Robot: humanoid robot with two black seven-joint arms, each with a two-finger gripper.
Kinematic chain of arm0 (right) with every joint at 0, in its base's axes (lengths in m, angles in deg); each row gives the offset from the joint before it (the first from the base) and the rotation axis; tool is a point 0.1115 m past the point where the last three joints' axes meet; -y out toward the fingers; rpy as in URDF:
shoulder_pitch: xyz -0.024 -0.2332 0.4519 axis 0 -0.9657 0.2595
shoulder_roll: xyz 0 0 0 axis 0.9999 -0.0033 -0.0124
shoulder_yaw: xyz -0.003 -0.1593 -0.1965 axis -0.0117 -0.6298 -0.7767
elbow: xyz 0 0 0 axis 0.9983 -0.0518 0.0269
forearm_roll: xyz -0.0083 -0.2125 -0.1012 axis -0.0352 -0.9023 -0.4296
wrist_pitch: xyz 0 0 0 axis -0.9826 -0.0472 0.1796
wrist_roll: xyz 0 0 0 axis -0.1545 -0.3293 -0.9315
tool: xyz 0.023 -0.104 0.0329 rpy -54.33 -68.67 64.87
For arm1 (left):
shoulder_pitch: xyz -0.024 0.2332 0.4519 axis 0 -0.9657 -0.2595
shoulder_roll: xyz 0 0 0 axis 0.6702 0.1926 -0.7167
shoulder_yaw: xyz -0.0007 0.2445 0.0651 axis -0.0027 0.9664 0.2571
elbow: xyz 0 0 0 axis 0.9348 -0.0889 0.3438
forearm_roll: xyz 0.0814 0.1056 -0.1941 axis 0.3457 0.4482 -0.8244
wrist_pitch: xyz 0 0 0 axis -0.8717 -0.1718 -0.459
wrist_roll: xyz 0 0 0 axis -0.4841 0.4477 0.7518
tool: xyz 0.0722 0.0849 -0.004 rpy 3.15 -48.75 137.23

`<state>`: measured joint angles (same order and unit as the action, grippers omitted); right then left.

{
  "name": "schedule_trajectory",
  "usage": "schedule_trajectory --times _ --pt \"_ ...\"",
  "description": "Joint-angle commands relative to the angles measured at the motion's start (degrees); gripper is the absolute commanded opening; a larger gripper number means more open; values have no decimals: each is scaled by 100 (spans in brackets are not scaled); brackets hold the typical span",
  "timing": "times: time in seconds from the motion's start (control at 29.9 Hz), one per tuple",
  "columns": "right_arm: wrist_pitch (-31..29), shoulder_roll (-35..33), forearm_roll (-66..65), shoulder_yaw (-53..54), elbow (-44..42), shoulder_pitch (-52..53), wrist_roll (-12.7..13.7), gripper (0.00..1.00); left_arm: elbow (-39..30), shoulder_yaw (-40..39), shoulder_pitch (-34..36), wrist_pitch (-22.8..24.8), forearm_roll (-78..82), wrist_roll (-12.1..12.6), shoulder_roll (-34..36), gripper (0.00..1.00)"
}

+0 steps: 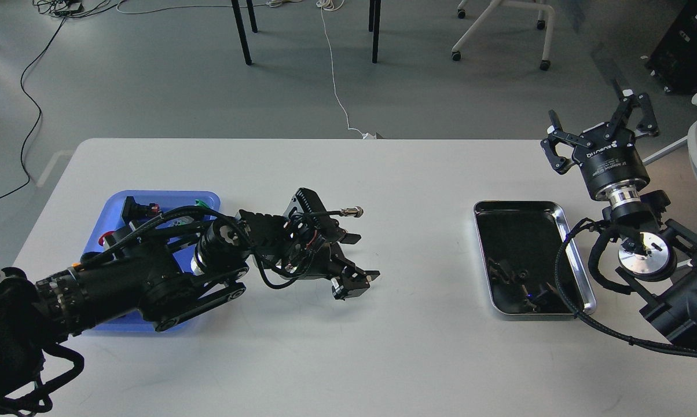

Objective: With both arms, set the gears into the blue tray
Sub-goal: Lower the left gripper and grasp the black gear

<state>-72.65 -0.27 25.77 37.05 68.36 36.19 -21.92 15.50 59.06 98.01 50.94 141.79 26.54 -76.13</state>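
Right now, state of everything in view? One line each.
left gripper: open, empty, low over the table, right of the blue tray
right gripper: open, empty, raised beyond the steel tray
blue tray: flat on the table, holds parts, partly hidden by the left arm
steel tray: flat on the table, dark inside, contents unclear
gears: not made out

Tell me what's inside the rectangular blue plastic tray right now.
In the blue plastic tray, a black push-button switch and small red and green parts show at the far end. The left arm covers the rest, so no gears can be confirmed.
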Motion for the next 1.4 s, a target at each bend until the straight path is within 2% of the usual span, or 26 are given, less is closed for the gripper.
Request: schedule_trajectory --times 0.0,0.1,0.87,1.24,1.34,1.37 --pt "0 -78 -2 -2 33 -47 0 99 -10 -2 -96 0 -1 2 5 59" --pt "0 -140 -2 24 33 -47 0 99 -19 25 -105 0 -1 2 84 55" --pt "0 -175 -19 51 59 14 0 99 25 165 -263 -9 -1 11 286 54" --pt "0 -175 -28 51 50 50 0 99 69 165 -272 -71 -1 2 286 44" --pt "0 -175 -28 51 50 50 0 99 69 174 -281 -71 -1 -7 286 36" --pt "0 -175 -28 51 50 50 0 99 69 165 -281 -71 -1 -7 286 31"
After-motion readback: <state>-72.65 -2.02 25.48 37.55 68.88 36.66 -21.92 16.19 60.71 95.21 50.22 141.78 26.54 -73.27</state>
